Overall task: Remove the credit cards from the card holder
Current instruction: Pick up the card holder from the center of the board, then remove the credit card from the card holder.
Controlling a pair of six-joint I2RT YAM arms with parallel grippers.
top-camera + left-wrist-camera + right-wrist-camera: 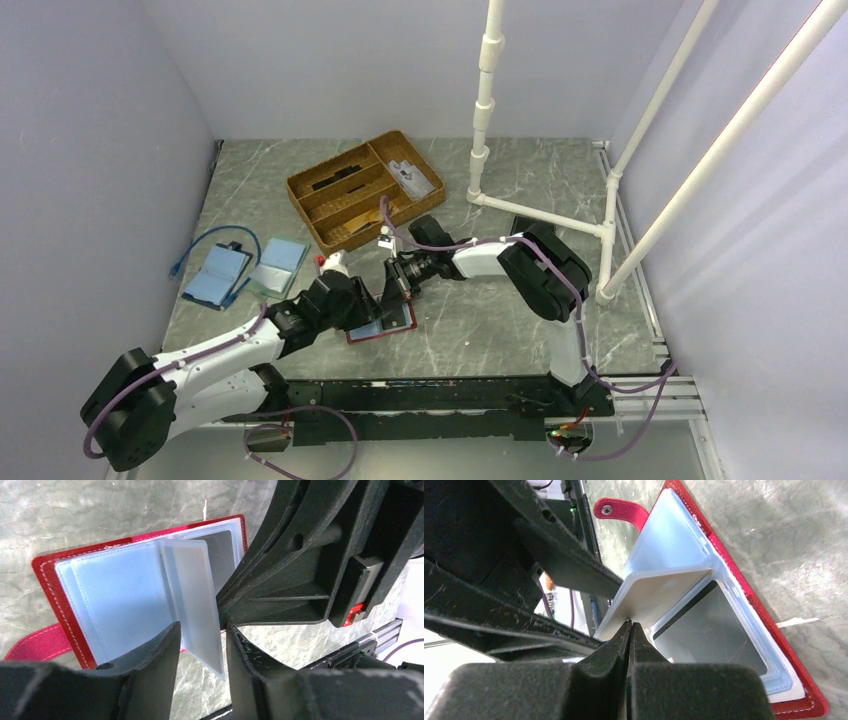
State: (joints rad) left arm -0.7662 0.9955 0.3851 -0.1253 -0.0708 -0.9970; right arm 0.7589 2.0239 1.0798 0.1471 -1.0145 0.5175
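The red card holder [400, 330] lies open on the table, its pale clear pockets facing up. My right gripper [630, 626] is shut on the edge of one frosted pocket leaf [664, 587] and holds it upright. My left gripper [200, 655] is open, with its fingers on either side of that leaf's [192, 595] lower corner. One of the credit cards, silver-grey [711, 632] with a dark stripe, sits in the flat pocket under the raised leaf. The red snap tab [616, 511] sticks out at the holder's end. The two grippers nearly touch above the holder.
A wooden compartment tray [345, 210] stands behind the arms. Two light-blue cases [218, 275] [280, 262] and a blue cable [205, 245] lie at the left. A white pipe frame [540, 215] rises at the right. A black rail [450, 395] runs along the near edge.
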